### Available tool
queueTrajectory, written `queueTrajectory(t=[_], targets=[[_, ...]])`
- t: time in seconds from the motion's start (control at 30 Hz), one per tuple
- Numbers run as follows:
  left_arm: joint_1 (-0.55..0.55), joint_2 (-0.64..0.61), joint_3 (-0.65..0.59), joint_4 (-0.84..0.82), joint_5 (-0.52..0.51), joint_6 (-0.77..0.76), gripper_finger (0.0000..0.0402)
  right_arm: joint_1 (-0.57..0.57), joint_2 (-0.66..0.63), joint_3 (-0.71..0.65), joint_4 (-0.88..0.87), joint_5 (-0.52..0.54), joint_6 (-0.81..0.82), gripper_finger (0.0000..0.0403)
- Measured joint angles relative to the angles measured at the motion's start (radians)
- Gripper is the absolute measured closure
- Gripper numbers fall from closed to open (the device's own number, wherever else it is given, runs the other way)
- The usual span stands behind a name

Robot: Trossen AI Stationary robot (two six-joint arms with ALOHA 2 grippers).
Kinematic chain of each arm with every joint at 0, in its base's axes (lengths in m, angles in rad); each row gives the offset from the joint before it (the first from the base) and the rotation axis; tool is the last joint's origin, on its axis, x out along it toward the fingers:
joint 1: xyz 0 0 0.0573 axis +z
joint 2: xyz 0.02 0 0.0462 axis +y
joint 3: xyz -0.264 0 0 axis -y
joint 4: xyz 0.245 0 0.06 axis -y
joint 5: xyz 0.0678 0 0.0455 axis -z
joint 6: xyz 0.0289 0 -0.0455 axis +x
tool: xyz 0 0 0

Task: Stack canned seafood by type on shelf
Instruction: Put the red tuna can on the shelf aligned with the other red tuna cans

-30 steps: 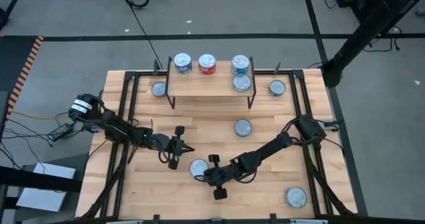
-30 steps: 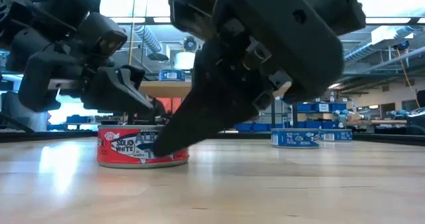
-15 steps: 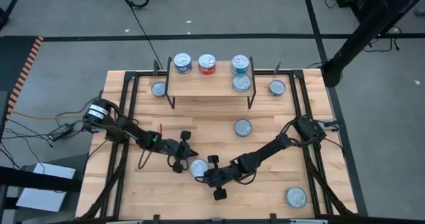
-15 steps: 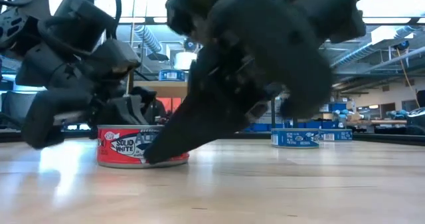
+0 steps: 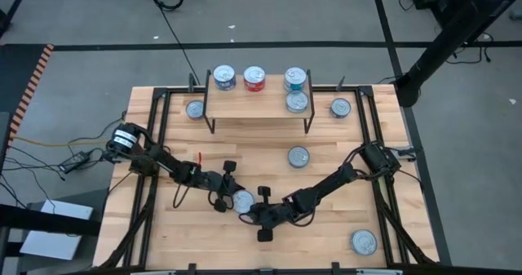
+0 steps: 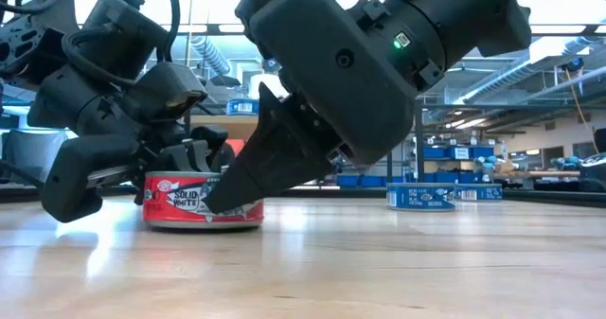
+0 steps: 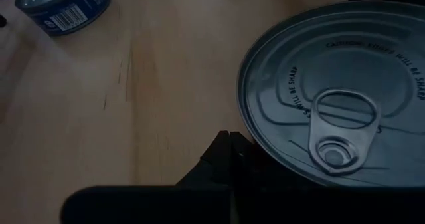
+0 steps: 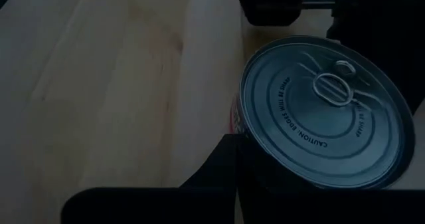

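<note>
Since a second ago the left arm has come down a little near the middle of the bench, and its left end effector (image 5: pixel 225 187) now sits against the red-labelled tin (image 5: pixel 243 200); the right end effector (image 5: pixel 255 212) has shifted slightly, with the tin nudged a little toward the shelf.

Red-labelled tin: flat on the bench (image 5: pixel 326 242), front centre, silver pull-tab top up. Label reads "SOLID WHITE" in the low view (image 6: pixel 203 199).

Left end effector: fingers closed together, holding nothing, tips at the tin's left edge. Left wrist view shows the closed tips (image 7: pixel 229 147) right at the tin's rim (image 7: pixel 345 94).

Right end effector: fingers also closed, gripping nothing, pointed tip pressed low against the tin's side in the low view (image 6: pixel 227 201). Right wrist view has the tin's top (image 8: pixel 325 111) just past the dark fingers.

Tin is thus pinched between two shut end effectors, one on each side, not grasped by either.

Shelf (image 5: pixel 257 104): at the bench's far edge, wood plank on thin black legs. On top, a blue tin (image 5: pixel 223 77), a red tin (image 5: pixel 254 78) and a teal tin (image 5: pixel 295 79) along the back, with a fourth tin (image 5: pixel 297 102) in front of the teal one.

Loose tins on the bench: one left of the shelf (image 5: pixel 195 109), one right of it (image 5: pixel 340 108), one mid-bench (image 5: pixel 298 157), one at the front right corner (image 5: pixel 364 242).
</note>
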Motion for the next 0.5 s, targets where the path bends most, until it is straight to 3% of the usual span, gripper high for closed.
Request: queueTrajectory(t=[0.5], targets=[[-0.001, 0.000, 0.000, -0.003, 0.004, 0.007, 0.0401, 0.015, -0.079, 0.002, 0.016, 0.147, 0.077, 0.0392]])
